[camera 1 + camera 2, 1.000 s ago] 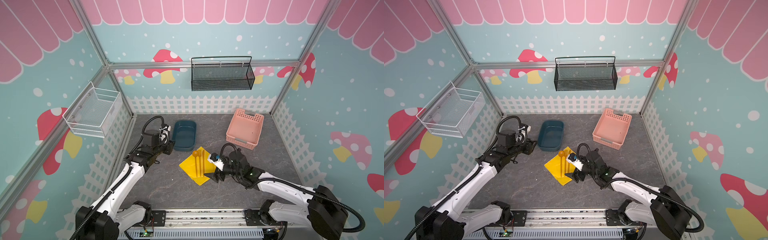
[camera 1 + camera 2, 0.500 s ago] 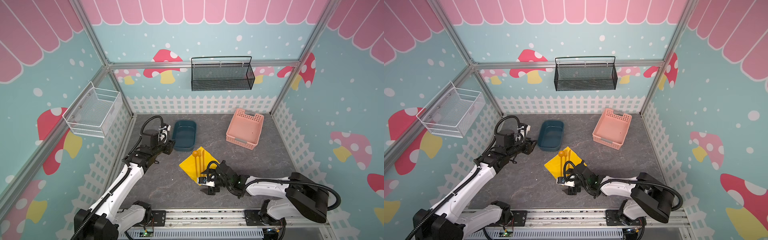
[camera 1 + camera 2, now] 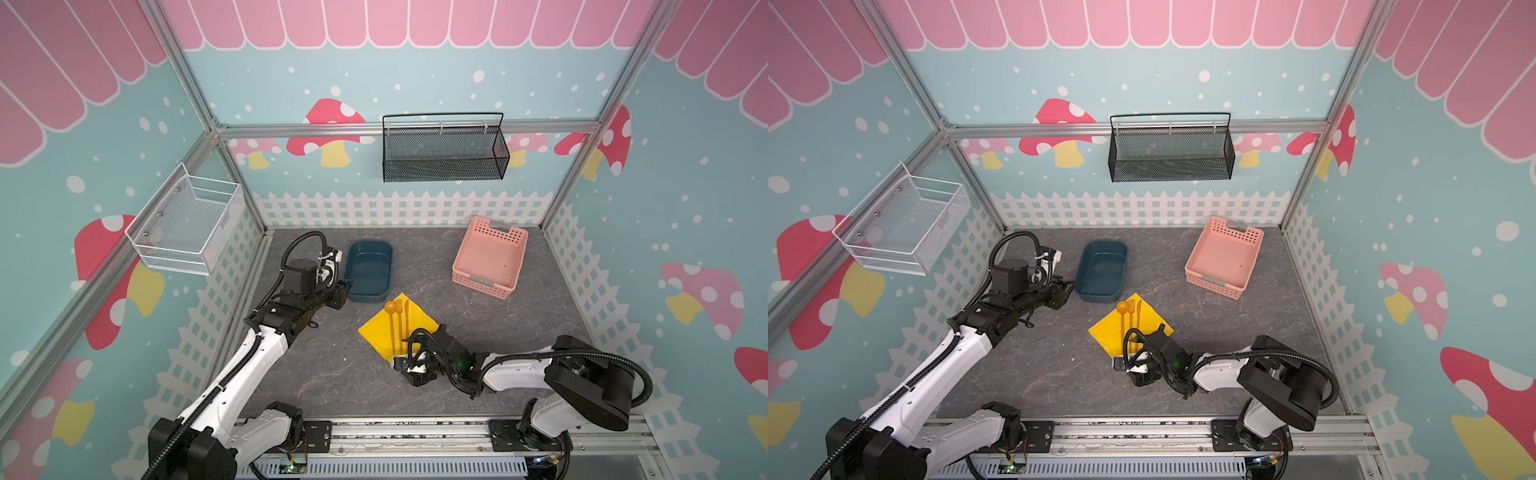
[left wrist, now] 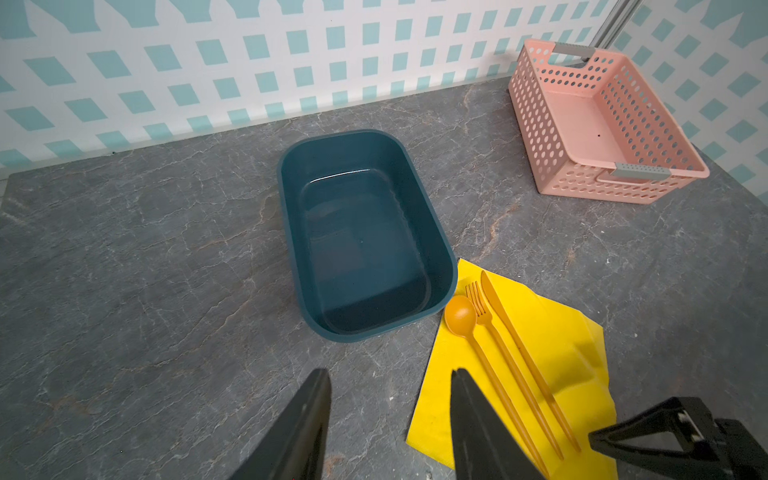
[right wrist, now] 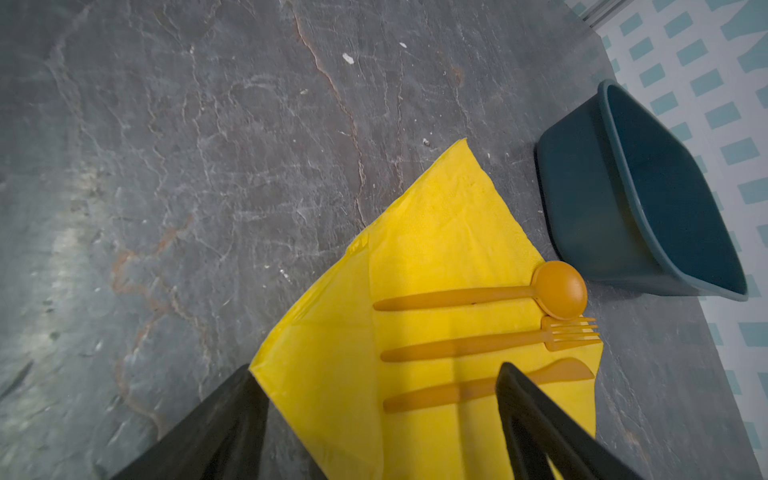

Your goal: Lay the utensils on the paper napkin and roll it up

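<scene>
The yellow paper napkin (image 3: 380, 328) (image 3: 1111, 328) lies flat on the grey table in both top views, one corner pointing at the dark blue tub. The utensils rest side by side on it: an orange spoon (image 5: 559, 289), fork (image 5: 478, 343) and knife (image 5: 436, 395). My right gripper (image 3: 409, 368) (image 5: 376, 370) sits low at the napkin's near corner, open wide. One finger (image 5: 232, 415) is over the table beside the napkin's edge, the other (image 5: 536, 424) over the knife. My left gripper (image 3: 343, 291) (image 4: 389, 374) hovers open and empty beside the tub.
The dark blue tub (image 3: 369, 270) stands just behind the napkin. A pink perforated basket (image 3: 490, 257) sits at the back right. A black mesh basket (image 3: 444, 149) hangs on the back wall and a white wire basket (image 3: 187, 224) on the left wall.
My right gripper has swung from the napkin's right side down to its near corner and opened a little wider. The left arm, napkin and utensils have not moved.
</scene>
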Motion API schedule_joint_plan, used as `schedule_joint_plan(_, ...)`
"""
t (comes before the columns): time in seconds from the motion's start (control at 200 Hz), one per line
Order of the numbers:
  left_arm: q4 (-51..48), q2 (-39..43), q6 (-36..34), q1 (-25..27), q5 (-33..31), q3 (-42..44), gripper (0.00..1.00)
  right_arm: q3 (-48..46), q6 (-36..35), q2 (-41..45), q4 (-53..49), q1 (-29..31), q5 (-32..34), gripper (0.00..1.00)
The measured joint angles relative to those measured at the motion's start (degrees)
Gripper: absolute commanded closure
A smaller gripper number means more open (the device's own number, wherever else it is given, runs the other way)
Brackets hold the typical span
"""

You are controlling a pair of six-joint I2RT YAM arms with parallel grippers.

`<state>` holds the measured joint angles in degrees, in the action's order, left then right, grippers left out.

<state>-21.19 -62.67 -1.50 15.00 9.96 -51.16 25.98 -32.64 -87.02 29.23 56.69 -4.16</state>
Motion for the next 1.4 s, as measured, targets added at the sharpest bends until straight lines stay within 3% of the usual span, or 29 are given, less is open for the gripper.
schedule_joint_plan(0.39,0.0,0.0,1.6,2.7,0.2,0.0,0.51,0.0,-0.3,-0.1,2.1,0.0,1.9,0.15)
schedule_joint_plan(0.62,1.1,0.3,6.9,4.3,2.7,0.6,0.54,0.0,-0.3,-0.1,2.2,-0.7,2.3,0.15)
schedule_joint_plan(1.396,1.8,2.2,18.8,17.3,5.2,10.6,0.66,2.0,1.0,-0.1,3.0,-5.0,1.7,0.16)
